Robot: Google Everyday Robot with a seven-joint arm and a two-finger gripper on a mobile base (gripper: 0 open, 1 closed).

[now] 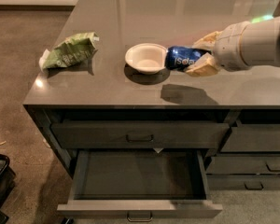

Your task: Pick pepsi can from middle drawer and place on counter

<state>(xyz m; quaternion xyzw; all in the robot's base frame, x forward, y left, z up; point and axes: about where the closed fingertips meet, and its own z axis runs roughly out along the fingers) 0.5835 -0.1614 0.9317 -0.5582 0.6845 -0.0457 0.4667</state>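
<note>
My gripper (196, 56) reaches in from the right over the counter (107, 90). It is shut on the pepsi can (181, 58), a dark blue can with white lettering, held on its side above the countertop. The can's end is right beside the white bowl (145, 58); its shadow falls on the counter in front. The middle drawer (139, 181) is pulled open below and its box holds nothing.
A green crumpled chip bag (70, 50) lies on the counter's left side. The top drawer (140, 134) is closed. Narrower drawers (252, 160) stand at the right. Brown carpet floor lies to the left, with dark items at the lower left edge.
</note>
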